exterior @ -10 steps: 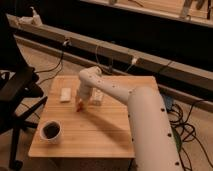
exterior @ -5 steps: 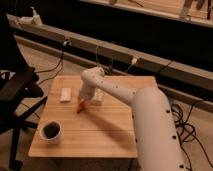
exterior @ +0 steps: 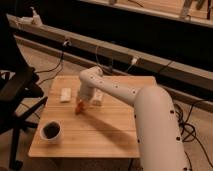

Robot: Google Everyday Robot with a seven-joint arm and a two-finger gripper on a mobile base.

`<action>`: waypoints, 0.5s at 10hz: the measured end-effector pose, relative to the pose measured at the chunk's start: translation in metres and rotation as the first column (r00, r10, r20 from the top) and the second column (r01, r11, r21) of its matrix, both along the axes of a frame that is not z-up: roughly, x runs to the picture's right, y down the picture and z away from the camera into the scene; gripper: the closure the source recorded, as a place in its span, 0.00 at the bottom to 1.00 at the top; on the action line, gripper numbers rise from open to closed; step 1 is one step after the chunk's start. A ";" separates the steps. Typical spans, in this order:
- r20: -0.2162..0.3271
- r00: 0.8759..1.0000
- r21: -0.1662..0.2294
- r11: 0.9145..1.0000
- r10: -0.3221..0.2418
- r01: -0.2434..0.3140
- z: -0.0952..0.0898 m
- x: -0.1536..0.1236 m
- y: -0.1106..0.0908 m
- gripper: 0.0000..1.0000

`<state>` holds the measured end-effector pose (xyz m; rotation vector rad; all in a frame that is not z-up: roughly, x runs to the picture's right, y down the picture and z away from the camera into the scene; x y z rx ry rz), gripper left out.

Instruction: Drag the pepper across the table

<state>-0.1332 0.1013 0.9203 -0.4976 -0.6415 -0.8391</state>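
Note:
The small orange-red pepper (exterior: 79, 106) lies on the light wooden table (exterior: 110, 132), left of its middle. My gripper (exterior: 82, 100) comes down from the white arm directly onto the pepper's upper end and hides part of it. The pepper's tip points out toward the front left. The arm stretches from the lower right across the table.
A white bottle (exterior: 97, 96) lies just right of the gripper. A pale rectangular block (exterior: 65, 94) lies to its left. A white cup with dark contents (exterior: 51, 130) stands at the front left. A black office chair (exterior: 17, 95) stands beside the table's left edge.
The gripper and the pepper under it have shifted slightly left and toward the table's front edge. The bottle, block and cup have not moved.

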 end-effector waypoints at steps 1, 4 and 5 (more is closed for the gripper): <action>-0.020 1.000 -0.017 1.000 0.008 -0.008 -0.003 0.010 0.005 1.00; -0.088 0.996 -0.057 0.998 0.029 -0.034 -0.005 0.041 0.015 1.00; -0.107 0.994 -0.067 0.997 0.033 -0.040 -0.006 0.047 0.017 1.00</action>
